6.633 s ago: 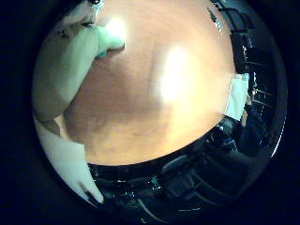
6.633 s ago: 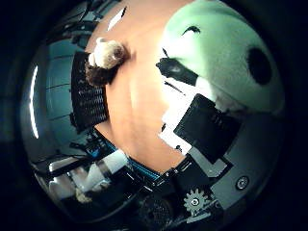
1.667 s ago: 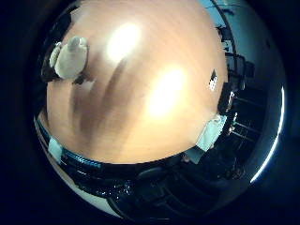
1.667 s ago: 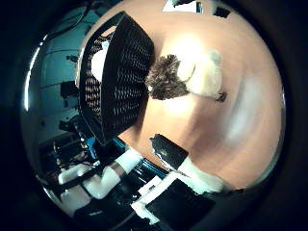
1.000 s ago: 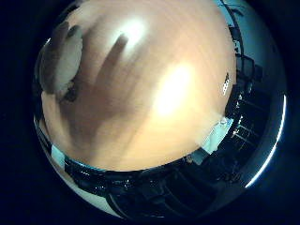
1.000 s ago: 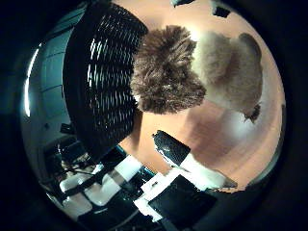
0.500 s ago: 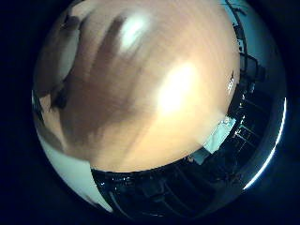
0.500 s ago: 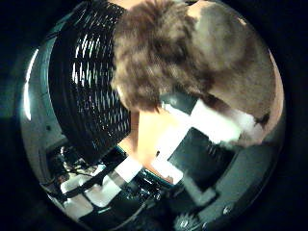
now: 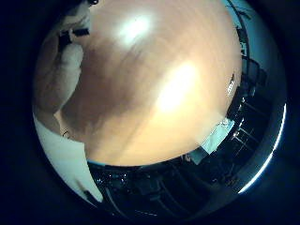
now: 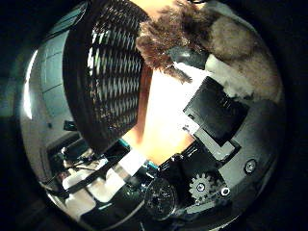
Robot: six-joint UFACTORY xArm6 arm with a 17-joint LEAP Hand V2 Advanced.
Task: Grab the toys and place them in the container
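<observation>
While the hand [image 10: 226, 120] curls its fingers round the plush toy [image 10: 192, 33] beside the black mesh container [image 10: 108, 72], only the green toy looks dropped in yet, so carrying and release remain.

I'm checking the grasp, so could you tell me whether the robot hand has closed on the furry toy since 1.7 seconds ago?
Yes: the robot hand came down beside the black mesh container, and its fingers now curl against the furry toy.

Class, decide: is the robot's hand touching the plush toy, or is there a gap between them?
Touching. The thumb side palm view shows the hand's fingers curled against the furry plush toy, with no gap between them.
</observation>
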